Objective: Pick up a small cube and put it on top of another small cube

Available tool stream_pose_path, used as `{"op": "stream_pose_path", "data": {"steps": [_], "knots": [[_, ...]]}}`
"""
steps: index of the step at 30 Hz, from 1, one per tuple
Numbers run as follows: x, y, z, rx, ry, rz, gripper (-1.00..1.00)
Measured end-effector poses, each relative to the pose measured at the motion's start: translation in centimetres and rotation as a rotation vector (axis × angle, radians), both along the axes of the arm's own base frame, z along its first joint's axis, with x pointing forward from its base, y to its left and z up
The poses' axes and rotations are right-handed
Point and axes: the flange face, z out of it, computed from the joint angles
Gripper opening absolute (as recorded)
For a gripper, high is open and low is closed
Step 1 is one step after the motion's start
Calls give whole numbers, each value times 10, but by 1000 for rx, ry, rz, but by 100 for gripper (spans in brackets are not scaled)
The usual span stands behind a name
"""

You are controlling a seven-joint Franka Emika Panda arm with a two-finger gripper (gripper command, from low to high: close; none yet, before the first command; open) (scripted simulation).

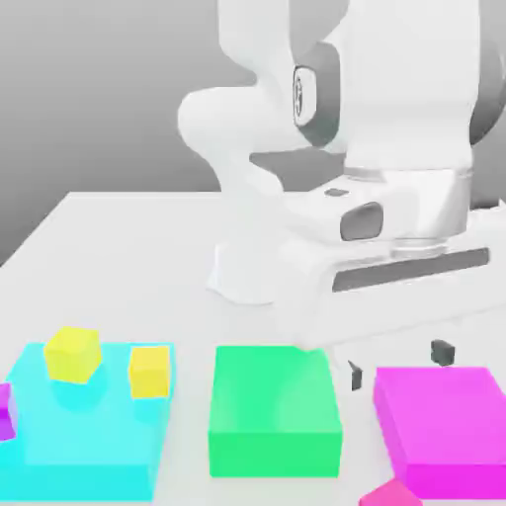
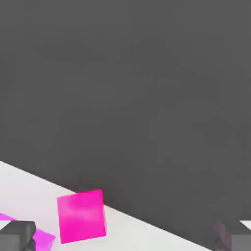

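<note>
- The gripper (image 1: 398,364) hangs from the white arm (image 1: 296,128) over the table (image 1: 119,257), its two dark fingertips (image 1: 442,352) spread wide apart with nothing between them; the jaws stand fully open and empty.
- In the exterior view the gripper sits at about 4 o'clock from the picture's centre, above the gap between the green block (image 1: 274,410) and the magenta block (image 1: 447,427).
- The small hot-pink cube (image 1: 389,493) lies at about 5 o'clock in the exterior view, on the table at the very bottom edge, just beside the near corner of the magenta block and cut off by the frame.
- In the hand view that same cube (image 2: 81,216) rests on the white table near its edge, tilted slightly, with a sliver of the magenta block (image 2: 34,235) just beside it; the fingertips (image 2: 17,235) show at the two lower corners, well apart from each other and clear of the cube.
- The cyan block (image 1: 89,425) lies at about 8 o'clock in the exterior view and carries two yellow cubes (image 1: 71,354), the second (image 1: 149,371) near the first but apart from it.
- A violet-purple cube (image 1: 5,413) shows partly at the exterior view's left edge, at about 8 o'clock, resting on top of the cyan block.
</note>
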Motion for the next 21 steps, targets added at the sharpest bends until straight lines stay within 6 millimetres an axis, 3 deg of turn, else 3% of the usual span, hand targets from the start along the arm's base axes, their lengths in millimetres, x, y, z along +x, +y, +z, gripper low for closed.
{"op": "stream_pose_path", "data": {"steps": [5,9,10,17,21], "knots": [[-8,21,-91,-28,118,83,0],[-11,26,-155,-34,145,102,0],[-11,26,-169,-35,146,103,-100],[-12,26,-172,-34,147,103,-100],[-11,24,-123,-35,147,99,-100]]}}
